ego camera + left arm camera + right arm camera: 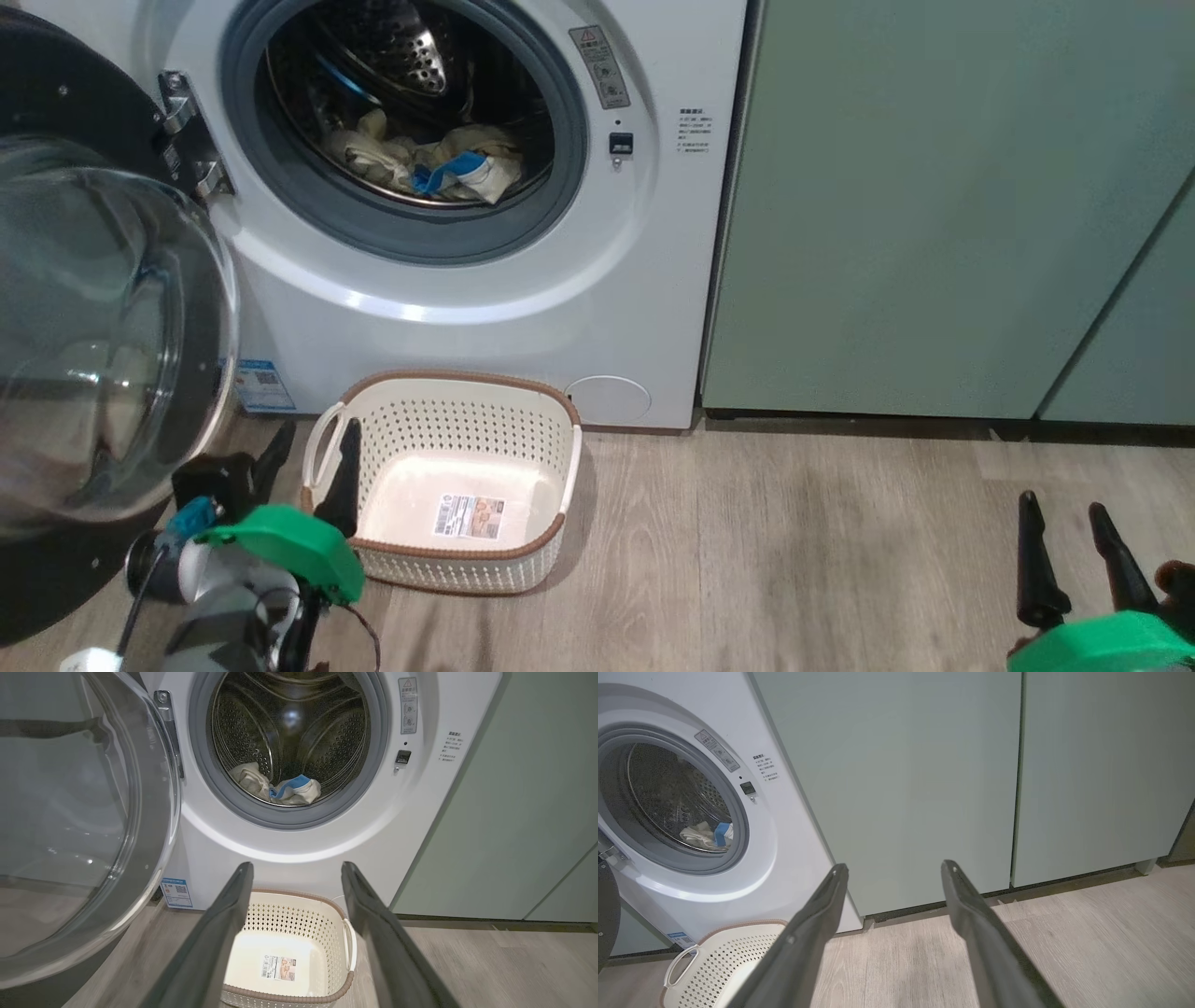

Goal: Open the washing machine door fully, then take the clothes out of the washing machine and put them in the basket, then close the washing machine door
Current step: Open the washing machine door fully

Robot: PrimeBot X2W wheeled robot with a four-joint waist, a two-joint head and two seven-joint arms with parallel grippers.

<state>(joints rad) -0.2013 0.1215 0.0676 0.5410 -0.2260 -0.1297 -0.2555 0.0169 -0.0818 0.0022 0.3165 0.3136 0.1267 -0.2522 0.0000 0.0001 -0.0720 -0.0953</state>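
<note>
The washing machine (523, 308) stands with its door (84, 345) swung wide to the left, its glass bowl facing me. Cream clothes (425, 161) with a blue patch lie in the steel drum, also seen as clothes (280, 788) and clothes (707, 834). The basket (560, 467) sits on the floor before the machine with only a label sticker on its bottom; basket (336, 914), basket (714, 961). My left gripper (313, 439) is open at the basket's left handle, nothing between its fingers. My right gripper (1064, 509) is open at the lower right, over bare floor.
Flat green cabinet doors (934, 205) fill the wall right of the machine, with a dark plinth gap at the floor. Grey wood-look floor (794, 560) runs between the basket and my right gripper. The open door takes up the room on the left.
</note>
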